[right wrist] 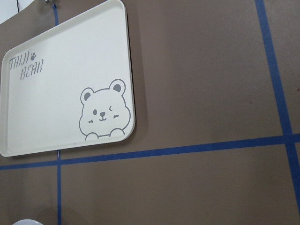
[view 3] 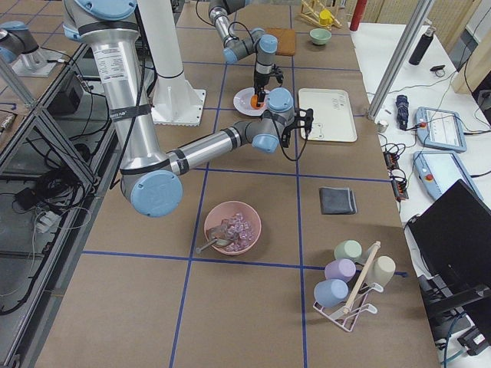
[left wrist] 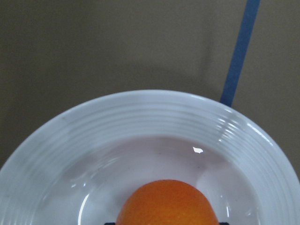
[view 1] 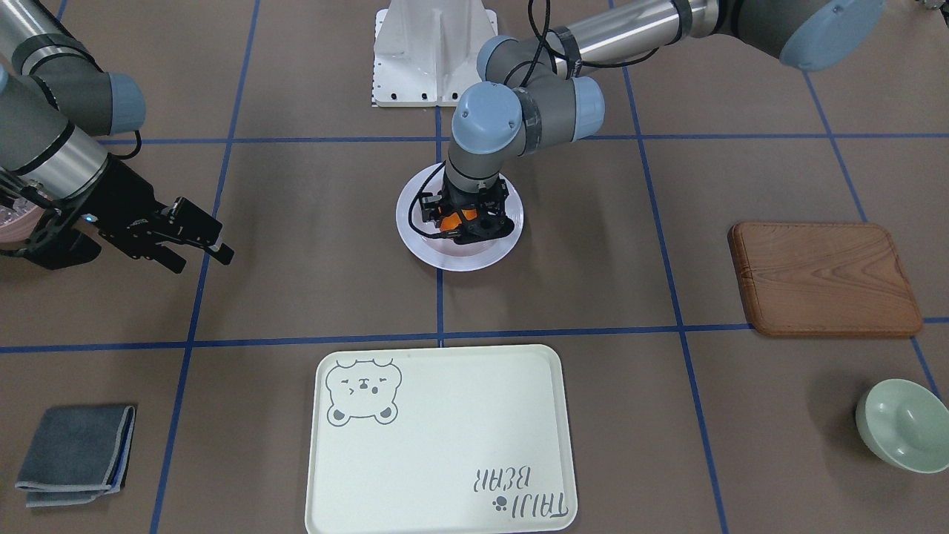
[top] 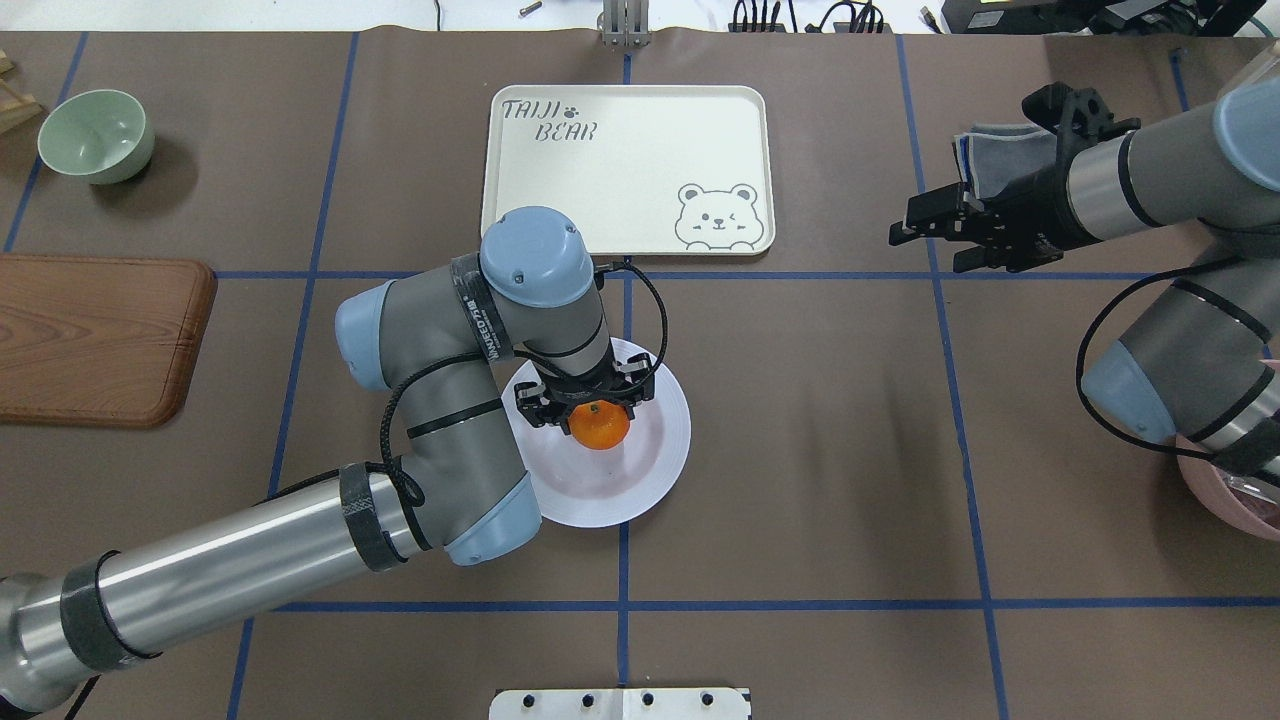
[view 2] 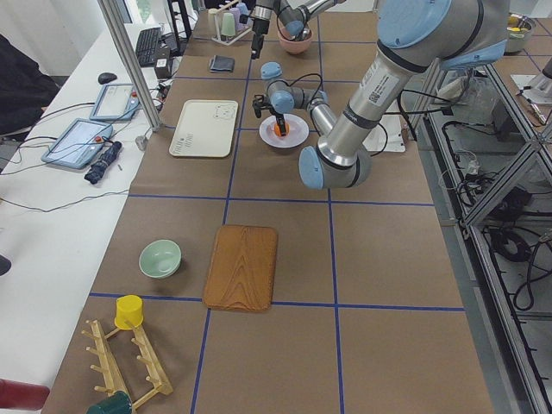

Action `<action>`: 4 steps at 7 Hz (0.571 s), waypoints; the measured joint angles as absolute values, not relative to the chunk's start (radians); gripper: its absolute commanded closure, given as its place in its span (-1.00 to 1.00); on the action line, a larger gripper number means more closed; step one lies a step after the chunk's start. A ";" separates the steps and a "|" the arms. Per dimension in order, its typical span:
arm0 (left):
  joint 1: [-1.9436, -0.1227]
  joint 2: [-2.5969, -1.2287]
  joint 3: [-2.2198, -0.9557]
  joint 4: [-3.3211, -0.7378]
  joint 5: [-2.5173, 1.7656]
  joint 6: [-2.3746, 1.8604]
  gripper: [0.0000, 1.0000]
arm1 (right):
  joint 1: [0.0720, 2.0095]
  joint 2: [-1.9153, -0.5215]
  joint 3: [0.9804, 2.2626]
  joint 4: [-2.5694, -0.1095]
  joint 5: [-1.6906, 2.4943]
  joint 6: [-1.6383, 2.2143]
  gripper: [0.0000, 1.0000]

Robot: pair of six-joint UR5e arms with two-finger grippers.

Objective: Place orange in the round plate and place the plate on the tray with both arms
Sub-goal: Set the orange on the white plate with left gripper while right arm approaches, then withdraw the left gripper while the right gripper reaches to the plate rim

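The orange (top: 602,428) is low inside the white round plate (top: 620,490) at the table's middle, and my left gripper (top: 590,405) is opening over it. In the front-facing view the orange (view 1: 450,219) shows between the black fingers over the plate (view 1: 460,258). The left wrist view has the orange (left wrist: 166,204) inside the plate's ridged rim (left wrist: 154,117). The cream tray (top: 640,150) (view 1: 445,445) lies bare beyond the plate. My right gripper (top: 925,240) (view 1: 204,256) hovers open and empty off to the tray's side, and its camera sees the tray (right wrist: 61,93).
A brown wooden board (top: 95,340) and a pale-green bowl (top: 95,135) lie on my left. On my right are a folded grey cloth (view 1: 78,452) and a pink bowl (view 3: 232,228). A rack of mugs (view 3: 349,284) stands at the table's right end.
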State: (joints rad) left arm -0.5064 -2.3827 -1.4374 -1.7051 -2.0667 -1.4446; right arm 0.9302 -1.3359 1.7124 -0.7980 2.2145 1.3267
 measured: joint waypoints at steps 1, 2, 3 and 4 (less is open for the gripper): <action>-0.510 -2.365 -1.481 -1.701 -2.065 -1.438 -0.98 | 0.917 -1.331 1.713 -0.789 2.213 1.338 -1.00; -0.525 -2.327 -1.545 -1.694 -2.066 -1.403 -0.98 | 0.892 -1.320 1.712 -0.785 2.211 1.343 -1.00; -0.556 -2.286 -1.596 -1.684 -2.070 -1.339 -0.98 | 0.864 -1.309 1.712 -0.781 2.200 1.352 -1.00; -0.605 -2.253 -1.625 -1.676 -2.070 -1.284 -0.98 | 0.818 -1.303 1.707 -0.747 2.153 1.374 -1.00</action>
State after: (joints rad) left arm -0.6045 -2.2531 -1.6253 -1.6758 -2.0703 -1.2843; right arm 0.8178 -1.3031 1.7068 -0.7471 2.1530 1.3737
